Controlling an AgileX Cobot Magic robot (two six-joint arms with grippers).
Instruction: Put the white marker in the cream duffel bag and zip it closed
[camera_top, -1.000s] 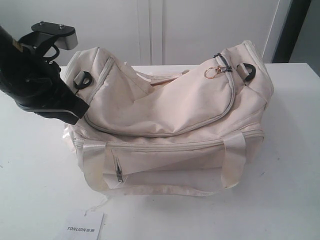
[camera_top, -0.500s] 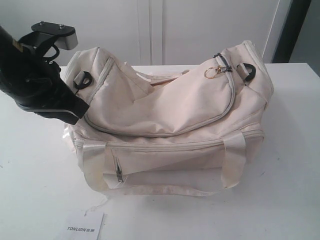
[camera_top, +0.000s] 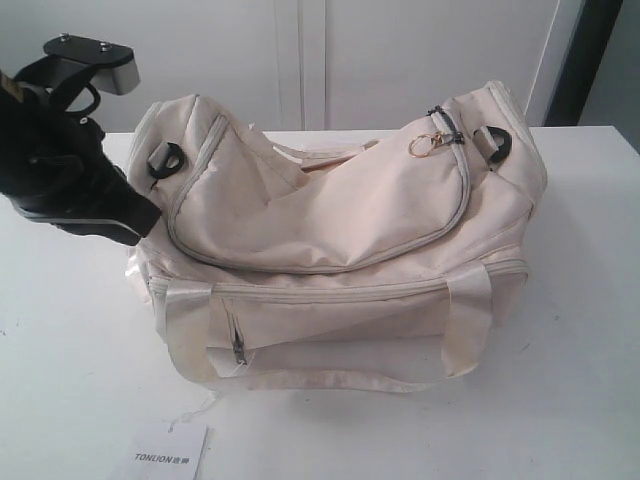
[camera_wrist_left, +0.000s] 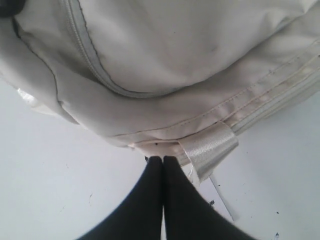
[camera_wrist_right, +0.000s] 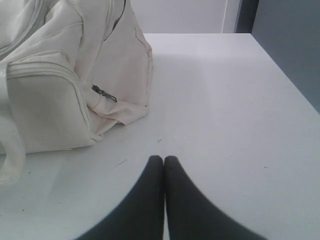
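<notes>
The cream duffel bag lies on the white table. Its curved top zipper runs shut up to the gold keyring pull at the right end. The white marker is out of view. My left gripper sits at the bag's left end. In the left wrist view this gripper is shut with nothing between its fingers, its tips just short of the bag by a satin strap. My right gripper is shut and empty over bare table, apart from the bag's end.
A white paper tag printed TONLION lies at the table's front edge. A front pocket with a small zipper pull faces the camera. The table's far edge meets a white wall. A dark panel stands beyond the table's side edge.
My left arm has drawn back to the left and slightly up, away from the bag's left end. The bag has not moved.
</notes>
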